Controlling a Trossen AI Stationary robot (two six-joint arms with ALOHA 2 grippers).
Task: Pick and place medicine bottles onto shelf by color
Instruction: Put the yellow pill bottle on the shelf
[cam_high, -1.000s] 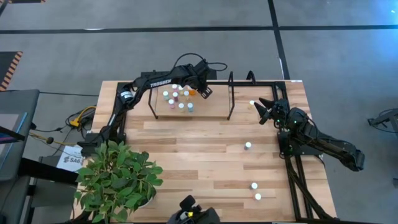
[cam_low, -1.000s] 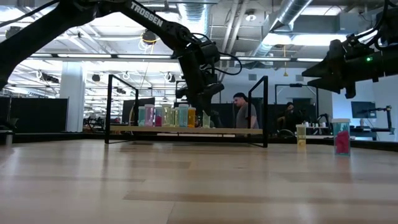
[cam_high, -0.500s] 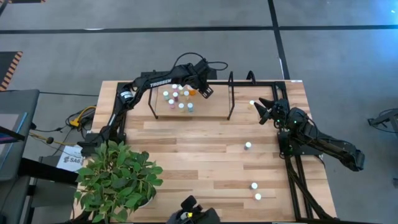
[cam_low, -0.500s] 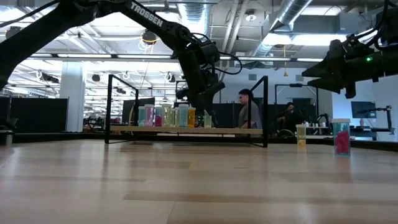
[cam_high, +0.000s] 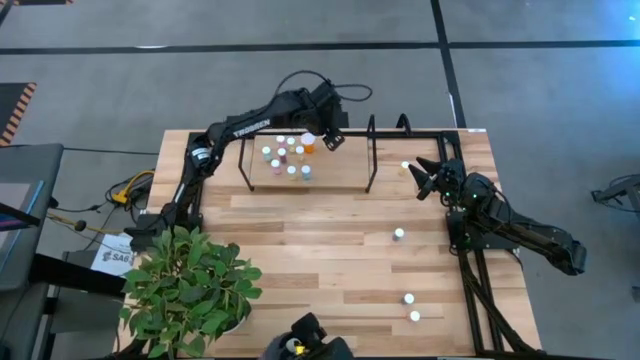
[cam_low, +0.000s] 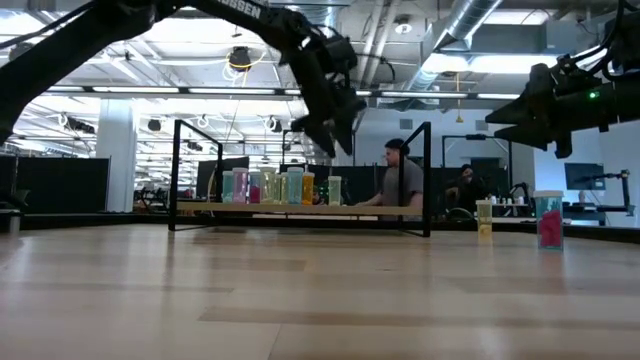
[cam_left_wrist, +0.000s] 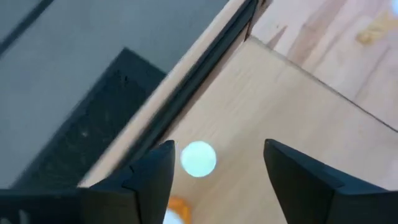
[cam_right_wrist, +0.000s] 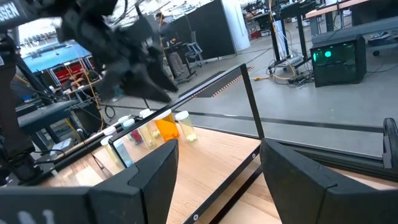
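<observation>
High view: left end effector (cam_high: 331, 139) above shelf (cam_high: 368, 150) at bench far edge, released, beside orange bottle (cam_high: 308, 143); right end effector (cam_high: 424, 177) released, near right edge.
Low view: bottles (cam_low: 270, 187) lined on shelf.
Left wrist view: fingers (cam_left_wrist: 152, 177) spread, nothing held.
Advice: rise straight, avoid clipping caps.

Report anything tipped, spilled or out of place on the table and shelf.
Nothing stands out. The bottles on the shelf stand upright in a cluster, the orange bottle among them. Four bottles wait upright on the table. The left gripper is above the cluster, empty.
</observation>
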